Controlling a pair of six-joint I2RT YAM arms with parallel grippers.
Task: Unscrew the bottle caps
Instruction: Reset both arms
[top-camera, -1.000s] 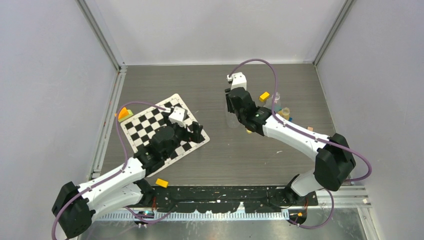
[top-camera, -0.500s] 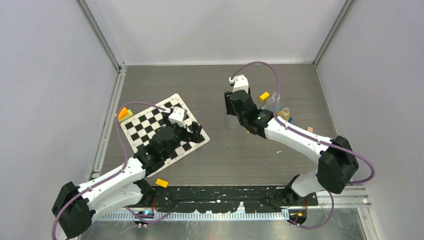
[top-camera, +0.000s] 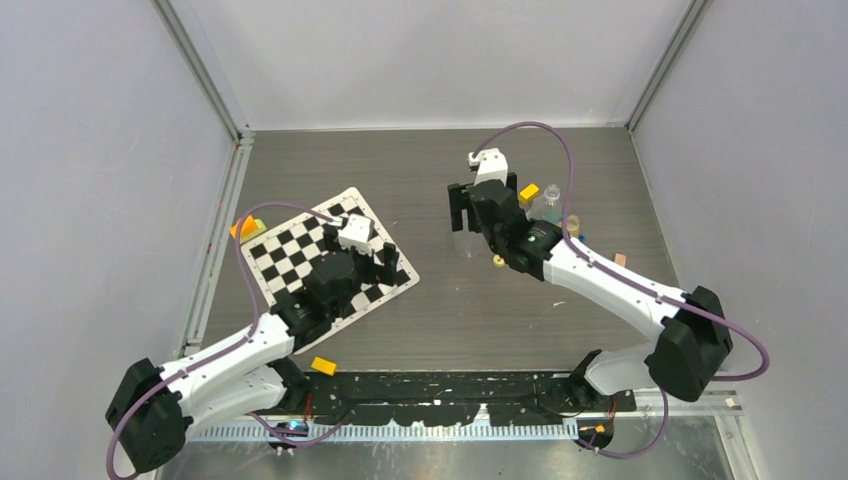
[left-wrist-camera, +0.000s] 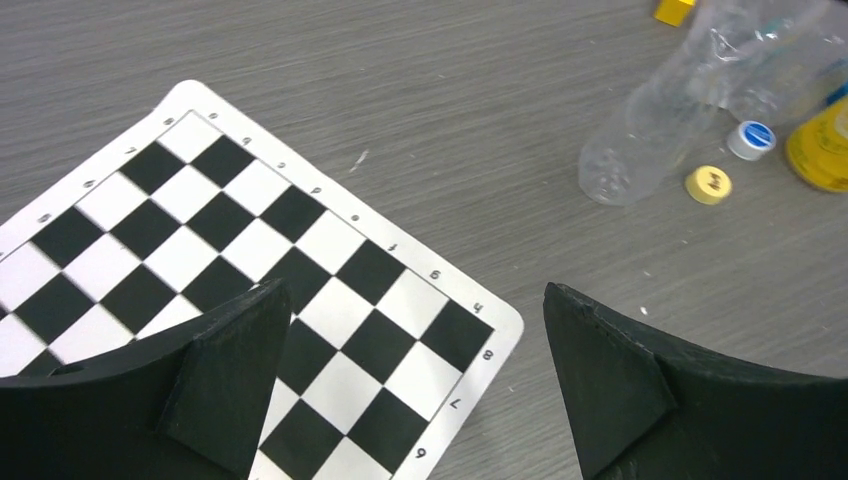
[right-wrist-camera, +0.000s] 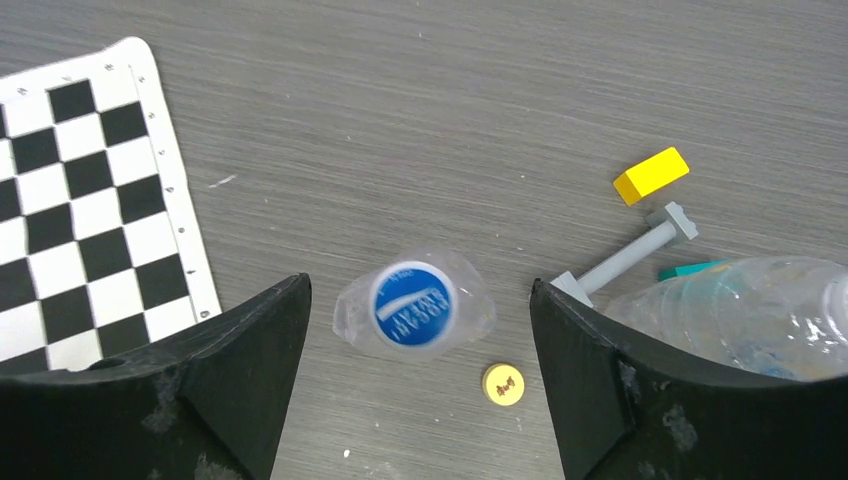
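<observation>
Since a second ago, the jaws of the right gripper (right-wrist-camera: 420, 288) have been spread from a narrow set to wide. The wrist has also been drawn slightly toward the front right of the grey wood-grain counter (top-camera: 430, 170). Nothing is held. The small clear crinkled plastic bottle (right-wrist-camera: 470, 312) stands between the jaws, apart from both. Its round blue-topped white screw cap (right-wrist-camera: 413, 303) is seen on it from straight above. A small round yellow screw cap (right-wrist-camera: 503, 384) lies loose on the counter just beside that bottle. The left gripper (left-wrist-camera: 415, 292) has stayed over the black-and-white chequered mat (left-wrist-camera: 200, 210), its jaws wide and empty.

Left of the bottle, bare counter is left up to the mat's edge, and more is left toward the rear wall. The right side is crowded. A yellow rectangular block (right-wrist-camera: 651, 174), a grey bolt-shaped rod (right-wrist-camera: 625, 258) and a second clear crinkled bottle (right-wrist-camera: 740, 320) lie near the right jaw. In the left wrist view, another loose blue-topped white cap (left-wrist-camera: 750, 140) is seen beside a yellow-orange bottle (left-wrist-camera: 825, 145).
</observation>
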